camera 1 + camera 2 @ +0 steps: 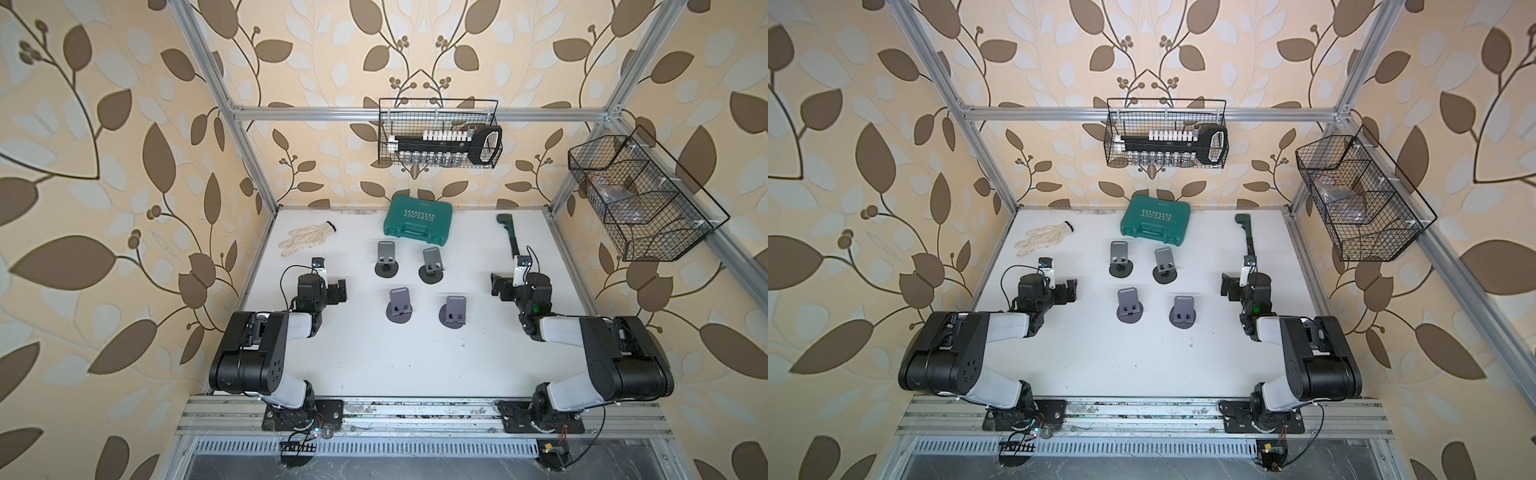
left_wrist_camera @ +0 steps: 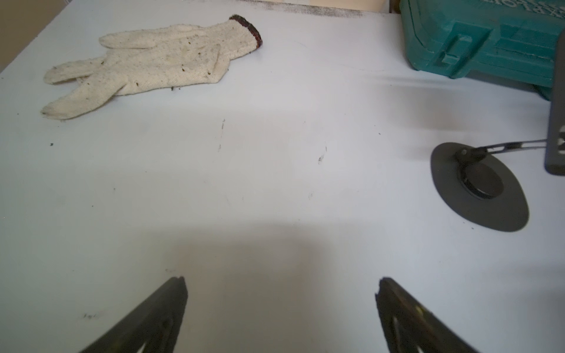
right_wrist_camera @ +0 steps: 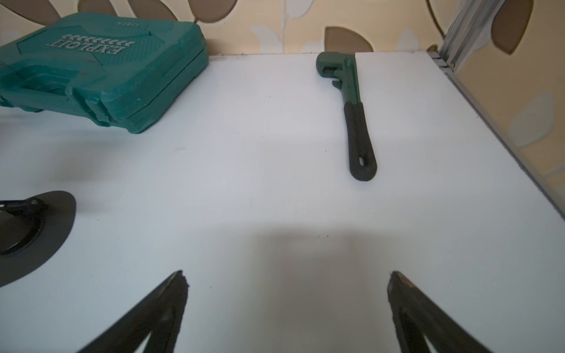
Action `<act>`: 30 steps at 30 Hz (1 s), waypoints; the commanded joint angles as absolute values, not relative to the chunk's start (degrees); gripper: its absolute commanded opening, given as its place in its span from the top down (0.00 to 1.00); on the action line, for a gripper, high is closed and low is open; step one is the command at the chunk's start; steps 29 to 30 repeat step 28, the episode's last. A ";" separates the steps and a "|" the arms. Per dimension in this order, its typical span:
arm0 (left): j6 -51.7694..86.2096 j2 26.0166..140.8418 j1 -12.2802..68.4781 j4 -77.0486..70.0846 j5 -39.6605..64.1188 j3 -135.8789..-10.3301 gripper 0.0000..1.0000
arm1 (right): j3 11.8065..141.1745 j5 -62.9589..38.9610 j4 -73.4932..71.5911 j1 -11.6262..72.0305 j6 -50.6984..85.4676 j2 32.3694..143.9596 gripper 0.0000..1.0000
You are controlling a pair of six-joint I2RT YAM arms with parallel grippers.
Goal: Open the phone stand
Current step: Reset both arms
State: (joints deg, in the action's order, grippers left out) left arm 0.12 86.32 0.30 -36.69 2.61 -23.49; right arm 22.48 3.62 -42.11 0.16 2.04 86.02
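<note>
While a glove (image 1: 307, 237), a green case (image 1: 417, 222) and a wrench (image 1: 505, 220) lie at the back, four stands (image 1: 400, 305) sit in two rows in the middle of the table (image 1: 374, 365), each a round foot with a grey plate tipped up. The case says EXPLOIT; the left gripper (image 2: 281, 284) and right gripper (image 3: 287, 278) spread wide, holding nothing.

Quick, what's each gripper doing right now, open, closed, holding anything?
Left gripper: open, holding nothing.
Right gripper: open, holding nothing.
</note>
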 commanded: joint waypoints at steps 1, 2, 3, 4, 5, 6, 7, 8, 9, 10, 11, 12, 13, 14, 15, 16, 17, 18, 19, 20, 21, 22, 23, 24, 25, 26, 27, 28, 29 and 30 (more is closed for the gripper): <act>-0.97 86.00 0.10 -41.00 2.12 -22.82 0.01 | 22.01 3.35 -45.28 0.53 0.46 86.03 0.02; -0.89 86.00 0.09 -40.49 2.22 -23.07 0.01 | 21.81 3.34 -45.71 0.53 0.45 85.95 0.02; -0.89 85.96 0.05 -40.77 2.28 -22.94 0.01 | 21.92 3.39 -45.55 0.53 0.46 85.96 0.02; -0.88 85.93 0.02 -40.65 2.29 -22.96 0.01 | 21.98 3.25 -45.51 0.53 0.49 86.03 0.02; -0.87 85.82 0.07 -40.74 2.28 -22.85 0.01 | 21.95 3.26 -45.44 0.53 0.46 85.98 0.02; -0.94 85.67 0.01 -40.93 2.28 -22.77 0.01 | 21.97 3.25 -45.51 0.53 0.45 86.04 0.02; -0.88 85.46 0.00 -40.92 2.28 -22.63 0.01 | 21.93 3.27 -45.53 0.53 0.48 86.04 0.02; -0.89 85.52 0.04 -40.97 2.21 -22.65 0.01 | 21.97 3.26 -45.53 0.53 0.46 85.96 0.02; -0.87 85.54 0.02 -40.96 2.27 -22.68 0.01 | 21.97 3.27 -45.53 0.53 0.46 86.04 0.02; -0.88 85.52 0.01 -40.89 2.28 -22.68 0.01 | 21.93 3.31 -45.51 0.53 0.44 85.92 0.02; -0.88 85.58 0.05 -40.96 2.25 -22.68 0.01 | 21.95 3.31 -45.53 0.52 0.48 85.91 0.02; -0.88 85.52 0.02 -40.96 2.27 -22.70 0.01 | 21.97 3.29 -45.48 0.53 0.47 86.04 0.02; -0.90 85.52 0.07 -40.96 2.28 -22.68 0.01 | 21.96 3.31 -45.50 0.53 0.44 86.02 0.02; -0.86 85.52 0.02 -40.96 2.28 -22.68 0.01 | 21.93 3.27 -45.49 0.53 0.47 86.04 0.02; -0.95 85.52 0.03 -40.96 2.25 -22.68 0.01 | 21.97 3.26 -45.48 0.53 0.45 86.02 0.02; -0.93 85.52 0.01 -40.96 2.26 -22.68 0.01 | 21.97 3.26 -45.53 0.53 0.50 86.04 0.02; -0.88 85.52 0.01 -40.96 2.22 -22.68 0.01 | 22.01 3.26 -45.38 0.53 0.44 86.06 0.02; -0.92 85.52 0.00 -40.96 2.26 -22.75 0.01 | 22.21 3.27 -45.20 0.53 0.44 86.28 0.02; -0.89 85.56 0.04 -40.97 2.28 -22.68 0.01 | 22.40 3.20 -45.02 0.57 0.48 86.63 0.02; -0.88 85.52 0.00 -40.96 2.27 -22.68 0.01 | 22.53 3.16 -44.96 0.53 0.36 86.66 0.02; -0.91 85.52 0.01 -40.96 2.29 -22.68 0.01 | 22.59 3.17 -44.85 0.53 0.41 86.74 0.02; -0.87 85.52 0.01 -40.96 2.29 -22.68 0.01 | 22.56 3.16 -44.83 0.53 0.40 86.75 0.02; -0.92 85.52 0.08 -40.96 2.28 -22.66 0.01 | 22.58 3.18 -44.82 0.54 0.43 86.74 0.02; -0.92 85.52 0.01 -40.96 2.28 -22.68 0.01 | 22.59 3.16 -44.82 0.53 0.36 86.71 0.02; -0.90 85.52 0.00 -40.96 2.28 -22.68 0.01 | 22.59 3.16 -44.87 0.53 0.43 86.68 0.02; -0.92 85.52 0.00 -40.96 2.28 -22.68 0.01 | 22.51 3.16 -44.96 0.53 0.41 86.53 0.02; -0.83 85.52 0.00 -40.96 2.27 -22.68 0.01 | 22.16 3.15 -45.07 0.53 0.42 86.26 0.02; -0.92 85.52 0.00 -40.96 2.25 -22.68 0.01 | 22.05 3.16 -45.48 0.53 0.42 86.23 0.02; -0.92 85.52 0.00 -40.96 2.25 -22.68 0.01 | 22.05 3.16 -45.48 0.53 0.42 86.23 0.02; -0.92 85.52 0.00 -40.96 2.25 -22.68 0.01 | 22.05 3.16 -45.48 0.53 0.42 86.23 0.02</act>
